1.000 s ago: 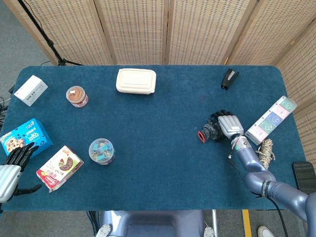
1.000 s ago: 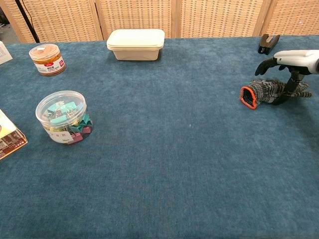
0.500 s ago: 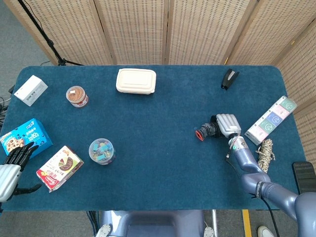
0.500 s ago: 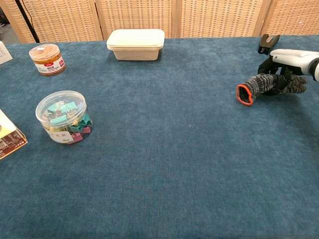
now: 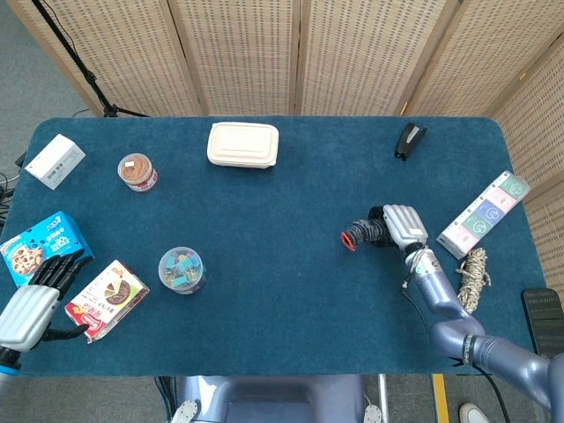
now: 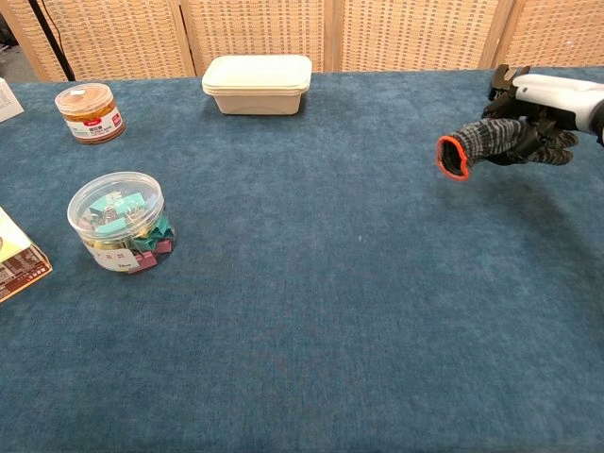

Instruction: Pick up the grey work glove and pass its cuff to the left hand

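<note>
The grey work glove point(image 5: 364, 232) point(image 6: 486, 142) hangs above the table at the right, gripped by my right hand point(image 5: 401, 226) point(image 6: 540, 111). Its orange-edged cuff point(image 5: 349, 240) point(image 6: 449, 158) sticks out to the left, free of the hand. My left hand point(image 5: 35, 304) hovers at the table's near left corner with its fingers apart and nothing in it. It shows only in the head view, far from the glove.
A snack box point(image 5: 107, 300) and a blue cookie box point(image 5: 44, 246) lie by the left hand. A clear tub of clips point(image 5: 181, 269) point(image 6: 118, 220), a brown jar point(image 5: 138, 172), a cream lunch box point(image 5: 242, 144), a black stapler point(image 5: 408, 139), a pastel box point(image 5: 485, 212) and a rope coil point(image 5: 470, 273) stand around.
My right hand closed on the glove, lifted it off the table and carried it a little to the left. My left hand came in slightly over the table's left corner.
</note>
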Robot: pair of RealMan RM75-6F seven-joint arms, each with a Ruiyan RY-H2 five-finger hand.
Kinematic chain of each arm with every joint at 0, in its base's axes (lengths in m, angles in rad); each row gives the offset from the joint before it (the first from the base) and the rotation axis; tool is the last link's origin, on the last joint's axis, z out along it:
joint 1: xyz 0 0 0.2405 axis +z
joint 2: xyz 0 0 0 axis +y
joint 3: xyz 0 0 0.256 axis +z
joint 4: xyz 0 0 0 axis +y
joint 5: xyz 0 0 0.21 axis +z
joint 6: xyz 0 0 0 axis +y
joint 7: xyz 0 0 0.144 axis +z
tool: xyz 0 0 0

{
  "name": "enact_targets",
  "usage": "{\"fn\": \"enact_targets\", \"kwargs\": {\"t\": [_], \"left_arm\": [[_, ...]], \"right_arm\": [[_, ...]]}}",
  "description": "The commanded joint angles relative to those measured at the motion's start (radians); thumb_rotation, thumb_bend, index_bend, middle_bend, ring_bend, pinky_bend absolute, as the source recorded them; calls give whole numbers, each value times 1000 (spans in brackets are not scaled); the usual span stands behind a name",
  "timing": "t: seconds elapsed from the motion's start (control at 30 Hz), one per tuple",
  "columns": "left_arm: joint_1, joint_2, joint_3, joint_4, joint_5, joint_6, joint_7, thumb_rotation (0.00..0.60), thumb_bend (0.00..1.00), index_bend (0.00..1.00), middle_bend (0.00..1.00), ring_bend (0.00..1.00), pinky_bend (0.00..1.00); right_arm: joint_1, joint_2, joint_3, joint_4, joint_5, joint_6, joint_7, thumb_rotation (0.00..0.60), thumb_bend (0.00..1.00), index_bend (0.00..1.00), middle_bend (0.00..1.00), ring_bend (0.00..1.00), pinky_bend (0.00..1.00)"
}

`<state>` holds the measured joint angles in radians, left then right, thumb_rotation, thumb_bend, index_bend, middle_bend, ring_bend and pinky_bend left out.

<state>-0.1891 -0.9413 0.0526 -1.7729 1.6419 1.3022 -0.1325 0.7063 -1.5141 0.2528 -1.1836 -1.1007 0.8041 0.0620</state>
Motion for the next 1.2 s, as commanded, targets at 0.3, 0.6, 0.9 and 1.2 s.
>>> {"fn": "enact_targets", "kwargs": {"t": [0.3, 0.6, 0.9, 1.2], "left_arm": [[-293, 52, -44, -100, 89, -329, -92, 600, 0, 0, 0, 0, 0], [-465, 11, -107, -167, 4, -524, -134, 600, 0, 0, 0, 0, 0], [-558, -52, -161, -189, -101, -592, -66, 600, 0, 0, 0, 0, 0], [-586, -117, -177, -187, -195, -581, 23, 600, 0, 0, 0, 0, 0]], "right_arm": [[20, 26, 65, -322, 250, 158, -313, 600, 448, 554, 502, 402, 464], [49, 0, 89, -466, 354, 250, -416, 600, 473, 558, 505, 403, 464], [66, -30, 114, -542, 403, 326, -446, 600, 477, 560, 507, 402, 464], [54, -42, 138, -596, 429, 377, -413, 600, 484, 561, 508, 402, 464]]}}
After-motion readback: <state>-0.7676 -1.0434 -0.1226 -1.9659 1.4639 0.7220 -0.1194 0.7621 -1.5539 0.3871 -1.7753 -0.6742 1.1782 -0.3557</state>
